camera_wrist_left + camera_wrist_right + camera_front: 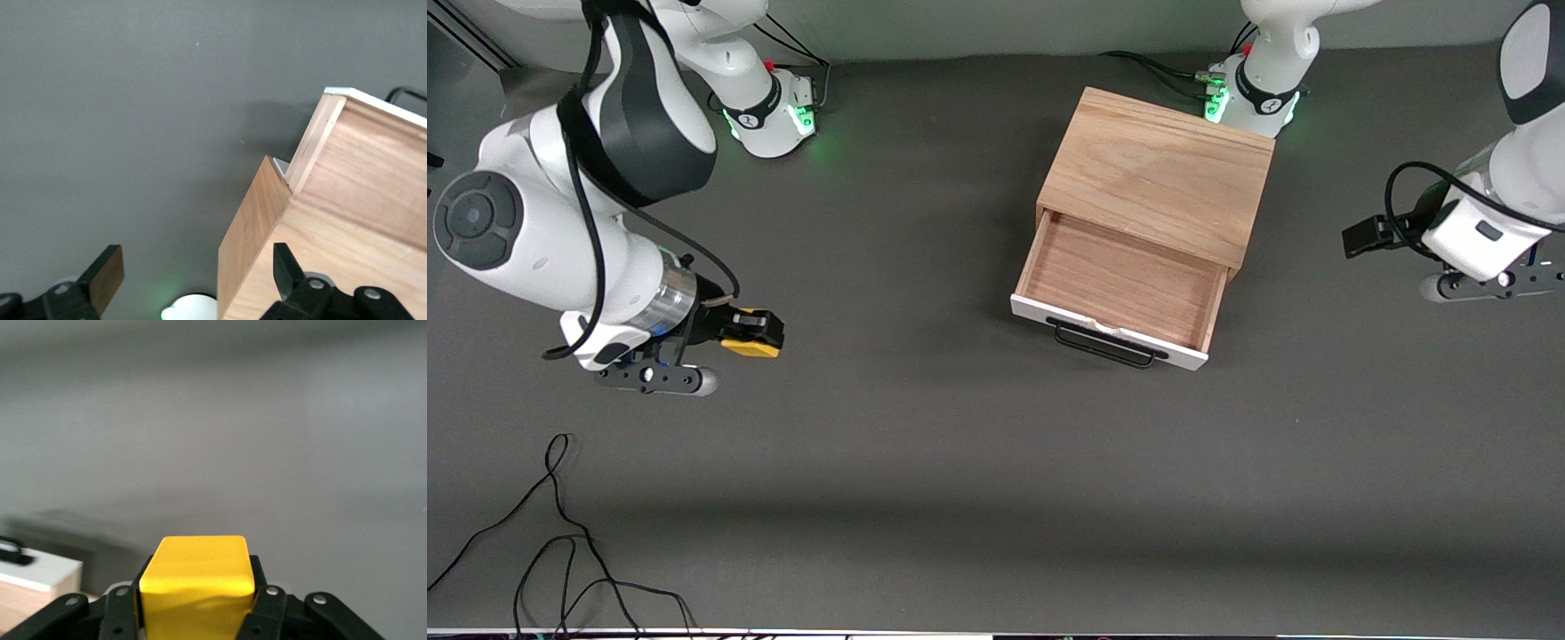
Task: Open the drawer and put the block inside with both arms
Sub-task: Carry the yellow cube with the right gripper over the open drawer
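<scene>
The block (752,345) is clamped in the right gripper (756,338) over the worktop's right-arm end. The drawer (1116,284) is pulled out and empty, at the left-arm end. The left gripper (193,293) is spread wide, waiting. The block should be carried level over the drawer and lowered before release.

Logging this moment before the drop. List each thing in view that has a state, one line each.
drawer: pulled open, nothing inside.
block: held in the right tool, over bare table toward the right arm's end.
right tool: shut on the block.
left tool: open, holds nothing, waiting beside the cabinet.
</scene>
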`<state>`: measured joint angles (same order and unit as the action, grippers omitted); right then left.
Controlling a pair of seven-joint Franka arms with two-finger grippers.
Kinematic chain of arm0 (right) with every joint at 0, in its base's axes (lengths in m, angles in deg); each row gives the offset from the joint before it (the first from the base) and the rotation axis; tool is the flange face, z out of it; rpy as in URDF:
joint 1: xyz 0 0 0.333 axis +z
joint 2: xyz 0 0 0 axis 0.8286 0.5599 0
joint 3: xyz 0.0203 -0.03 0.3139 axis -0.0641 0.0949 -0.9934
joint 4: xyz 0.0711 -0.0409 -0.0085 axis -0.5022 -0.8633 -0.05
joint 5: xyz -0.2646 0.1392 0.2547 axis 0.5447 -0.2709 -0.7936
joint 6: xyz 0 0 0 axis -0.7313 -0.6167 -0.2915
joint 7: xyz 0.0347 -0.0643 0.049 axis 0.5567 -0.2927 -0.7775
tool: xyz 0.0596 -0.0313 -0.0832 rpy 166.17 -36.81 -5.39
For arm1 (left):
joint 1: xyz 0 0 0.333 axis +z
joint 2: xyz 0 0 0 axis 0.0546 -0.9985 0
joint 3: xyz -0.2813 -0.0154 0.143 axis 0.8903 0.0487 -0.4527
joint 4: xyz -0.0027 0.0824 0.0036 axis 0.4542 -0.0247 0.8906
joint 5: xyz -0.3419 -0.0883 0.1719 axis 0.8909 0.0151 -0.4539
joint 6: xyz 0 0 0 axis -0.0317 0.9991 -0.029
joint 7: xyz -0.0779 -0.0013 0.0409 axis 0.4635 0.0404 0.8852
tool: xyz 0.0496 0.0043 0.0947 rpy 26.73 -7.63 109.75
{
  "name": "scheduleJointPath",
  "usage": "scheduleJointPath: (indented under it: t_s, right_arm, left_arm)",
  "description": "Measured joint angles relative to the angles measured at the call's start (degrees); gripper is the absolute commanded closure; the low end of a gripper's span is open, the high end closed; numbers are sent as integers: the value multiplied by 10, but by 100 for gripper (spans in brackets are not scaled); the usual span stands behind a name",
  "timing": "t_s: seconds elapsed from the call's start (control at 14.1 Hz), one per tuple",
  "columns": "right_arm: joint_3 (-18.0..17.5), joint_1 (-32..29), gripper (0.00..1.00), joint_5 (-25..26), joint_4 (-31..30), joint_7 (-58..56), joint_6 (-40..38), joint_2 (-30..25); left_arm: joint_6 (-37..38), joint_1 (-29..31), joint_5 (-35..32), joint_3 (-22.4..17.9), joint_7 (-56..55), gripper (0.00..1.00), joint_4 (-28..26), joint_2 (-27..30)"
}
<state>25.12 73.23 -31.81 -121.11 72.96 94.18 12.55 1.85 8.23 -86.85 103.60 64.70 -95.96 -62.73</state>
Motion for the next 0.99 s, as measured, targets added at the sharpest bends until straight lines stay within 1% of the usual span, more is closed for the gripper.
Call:
scheduleJointPath:
  t_s: [0.21,0.36,0.5,0.71,0.99]
  right_arm:
    - [-42,53,92,-1,87,146,-6,50]
    - [-53,104,95,-1,140,224,1,95]
    - [-54,155,95,-1,175,274,35,135]
    - [-53,215,95,0,189,311,99,183]
    - [-50,266,95,24,193,337,143,231]
  left_arm:
    - [-5,6,1,-12,33,0,0,7]
    - [-13,14,3,-19,39,0,0,8]
    - [-22,15,4,-19,40,0,0,8]
    - [-30,15,4,-16,41,0,4,8]
    - [-30,14,5,-16,43,0,11,8]
